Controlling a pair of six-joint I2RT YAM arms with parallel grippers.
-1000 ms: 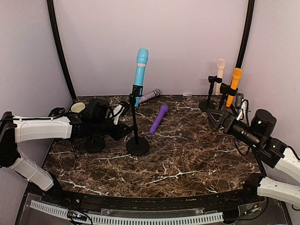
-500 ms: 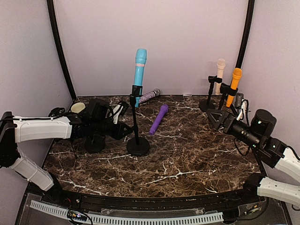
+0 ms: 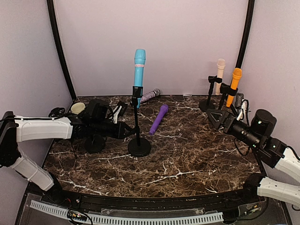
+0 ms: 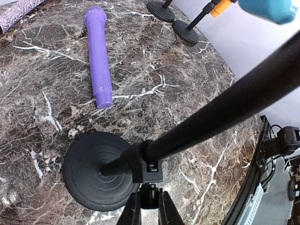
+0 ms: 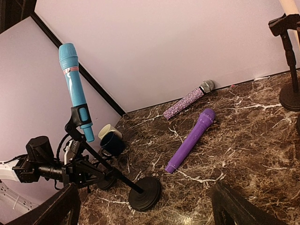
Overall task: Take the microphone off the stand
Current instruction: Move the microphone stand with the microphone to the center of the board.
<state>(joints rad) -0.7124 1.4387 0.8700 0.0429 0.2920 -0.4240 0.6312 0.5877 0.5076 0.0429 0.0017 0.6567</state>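
microphone (image 3: 138,70) above, left end effector (image 3: 131,130) gripping stand (image 3: 139,149)

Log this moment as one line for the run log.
left gripper: shut on stand | right gripper: open, holding nothing | blue mic: on stand | removal: not done
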